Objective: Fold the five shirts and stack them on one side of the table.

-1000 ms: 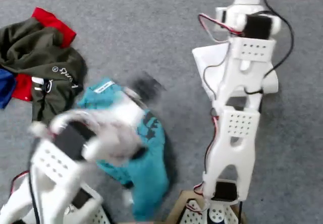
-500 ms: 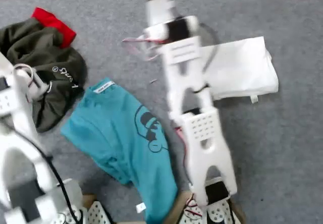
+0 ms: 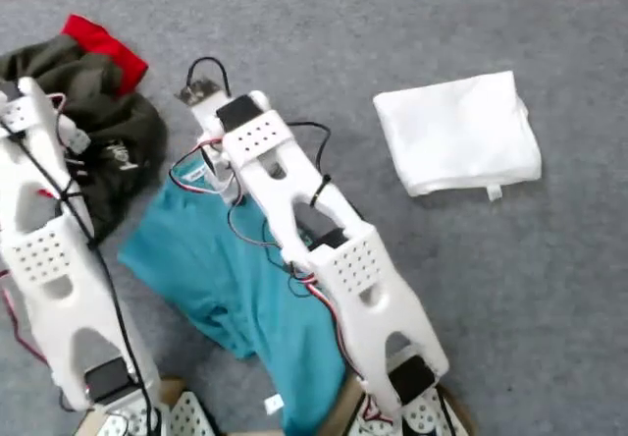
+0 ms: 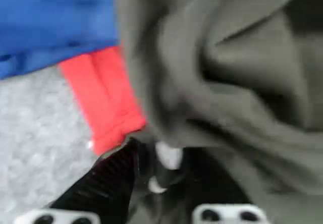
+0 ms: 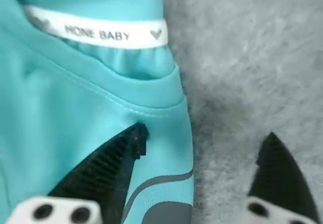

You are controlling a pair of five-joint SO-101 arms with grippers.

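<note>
Teal shirt lay spread but rumpled on the grey surface, by the near edge, left of centre, not yet folded. White shirt sat folded over toward the far right corner. Olive shirt, red shirt & blue shirt were heaped together at the far left corner.

Right gripper hung low at the teal shirt's collar end w/ its fingers released and spread wide: one over the cloth just below the collar band, the other over bare surface, so the shirt's side edge ran between them.

Left gripper was down in the heap, against the olive cloth where it met the red. Whether it had hold of anything, I couldn't tell.

My read on handling: thin jersey, v. light, limp, no stiffness at all. It would sag and drag, prob. cling a bit to the fuzzy surface rather than slide. Nothing fragile. Best hold looked like the doubled seam at collar or shoulder edge, pinching one layer-stack cleanly; a grab mid-panel would likely just bunch it.
</note>
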